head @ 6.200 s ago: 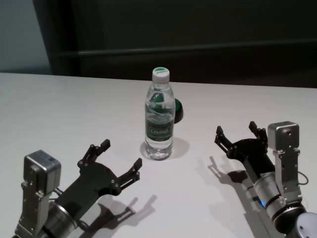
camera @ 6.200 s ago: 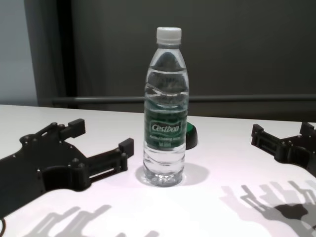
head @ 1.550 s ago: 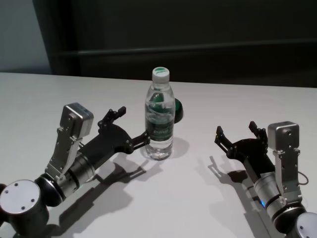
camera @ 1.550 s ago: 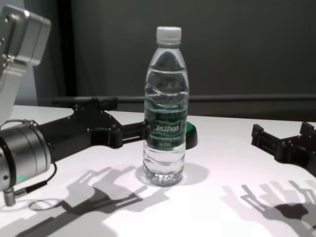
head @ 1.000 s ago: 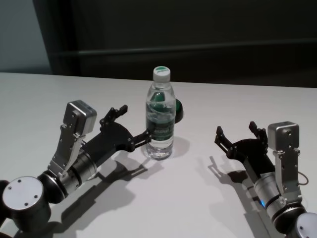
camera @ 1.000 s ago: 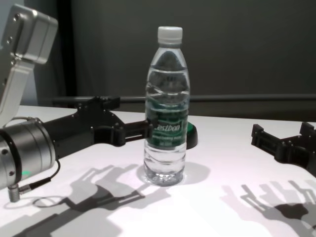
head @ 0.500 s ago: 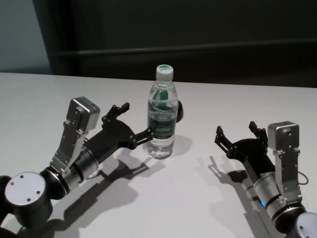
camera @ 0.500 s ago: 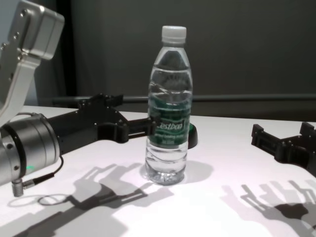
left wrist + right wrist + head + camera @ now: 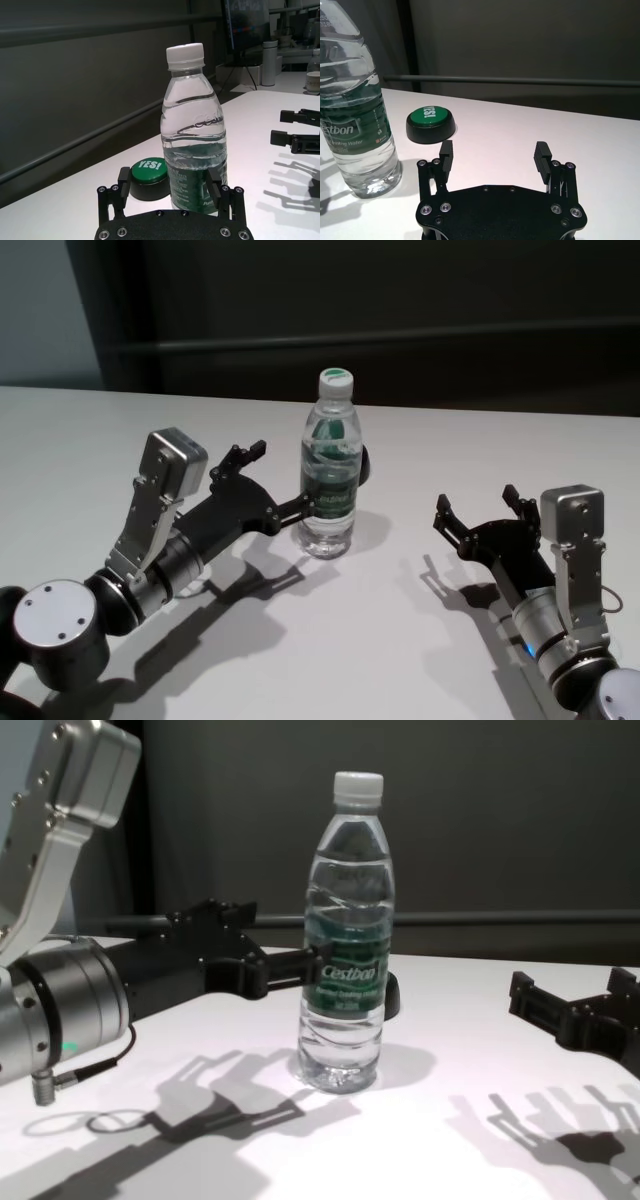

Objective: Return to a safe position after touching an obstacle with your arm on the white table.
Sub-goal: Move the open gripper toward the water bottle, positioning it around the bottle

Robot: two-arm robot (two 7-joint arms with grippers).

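White table [image 9: 300,640] matte — left claw [image 9: 278,480] fingertip seemingly touching bottle [image 9: 331,470]; dark wall behind.

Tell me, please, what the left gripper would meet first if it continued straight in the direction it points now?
The water bottle. The left gripper is open, and one of its fingers appears already at the bottle's label. The green button lies beyond, beside the bottle.

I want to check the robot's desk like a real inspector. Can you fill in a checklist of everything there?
Surface: white table, bare, with shadows.
Job's things: bottle, upright, capped.
Clutter: green "YES!" button behind the bottle.
Grippers: left gripper open, one finger against the bottle's label; right gripper open, parked apart at the right.
Cables: thin cable looping under the left wrist.
Surroundings: dark wall with a rail.
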